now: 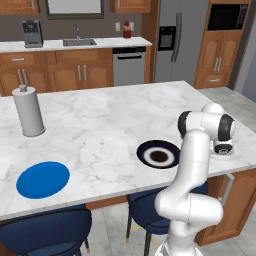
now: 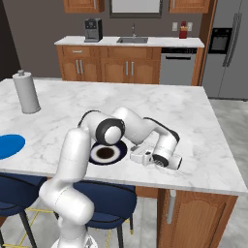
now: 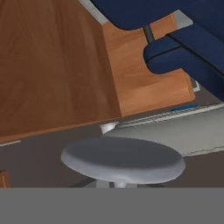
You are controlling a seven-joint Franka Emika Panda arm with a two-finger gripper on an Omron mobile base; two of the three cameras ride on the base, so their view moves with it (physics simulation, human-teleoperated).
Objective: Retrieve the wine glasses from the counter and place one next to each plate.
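Wine glass foot (image 3: 122, 161) fills the hand view, jaws clenched; base views show navy plate (image 1: 158, 153).

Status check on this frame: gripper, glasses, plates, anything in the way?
Gripper shut, low at counter edge. Wine glass foot close in hand view; grip unconfirmed. Navy plate and blue plate bare. Grey cylinder stands far off.

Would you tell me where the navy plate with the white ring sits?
The navy plate lies near the counter's front edge, right of the blue plate, beside the arm.
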